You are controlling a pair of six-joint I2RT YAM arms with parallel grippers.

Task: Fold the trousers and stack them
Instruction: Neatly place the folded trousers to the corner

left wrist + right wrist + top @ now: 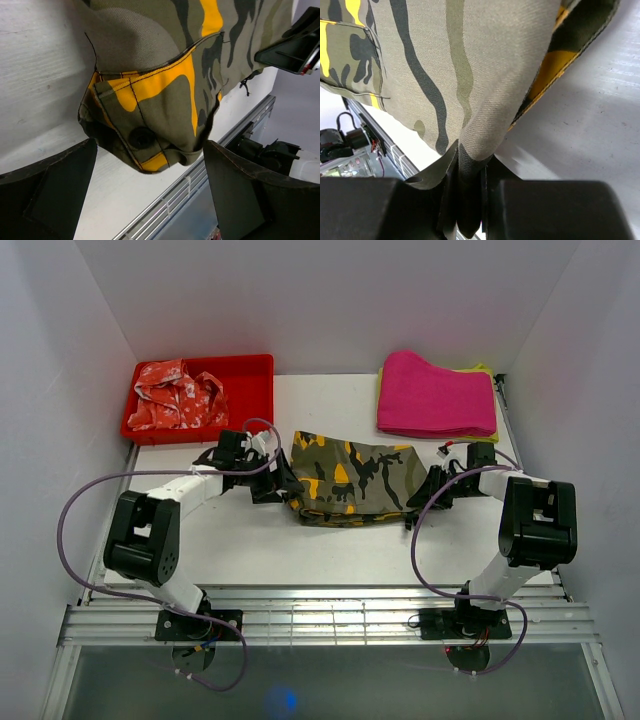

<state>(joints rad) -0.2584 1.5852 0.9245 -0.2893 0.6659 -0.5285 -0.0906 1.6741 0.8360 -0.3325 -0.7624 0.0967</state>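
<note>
Our right pincer (468, 200) grips the olive-and-orange camouflage cloth trousers (352, 478) (folded on the white bench (300, 552)); we see the left pincer (151, 150) released.

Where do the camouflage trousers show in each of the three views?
Top external: trousers at the centre of the table.
Left wrist: upper middle, buttoned corner lowest.
Right wrist: filling the upper frame, a fold reaching bottom centre.
Shared landmark: metal rail along the table's near edge.
</note>
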